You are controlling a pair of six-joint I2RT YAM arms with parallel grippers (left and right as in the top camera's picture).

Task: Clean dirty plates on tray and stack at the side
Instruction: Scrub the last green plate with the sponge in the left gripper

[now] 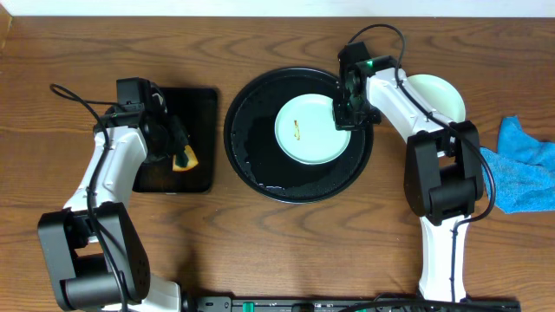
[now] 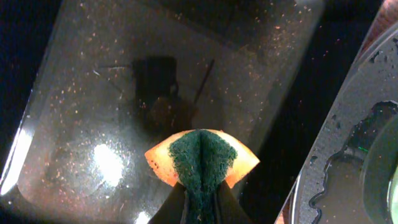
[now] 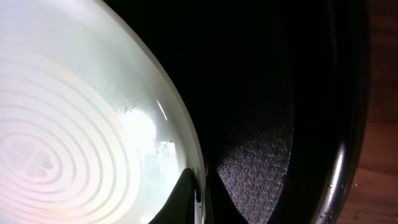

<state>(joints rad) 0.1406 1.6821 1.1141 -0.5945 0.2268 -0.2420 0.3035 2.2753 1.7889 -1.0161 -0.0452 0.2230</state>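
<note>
The right gripper (image 3: pixel 200 198) is pinched shut on the right rim of a brown-smeared mint-blue plate (image 1: pixel 308 139), which lies right of centre in the round black tray (image 1: pixel 247 143). The left gripper (image 2: pixel 200 202) is clamped on an orange-and-green sponge (image 2: pixel 202 155) above the rectangular black tray (image 1: pixel 198 108) at left.

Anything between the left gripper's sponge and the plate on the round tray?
Nothing visible: only the low tray rim lies between the sponge and the plate. The right gripper pinches the plate's right edge, on the far side.
</note>
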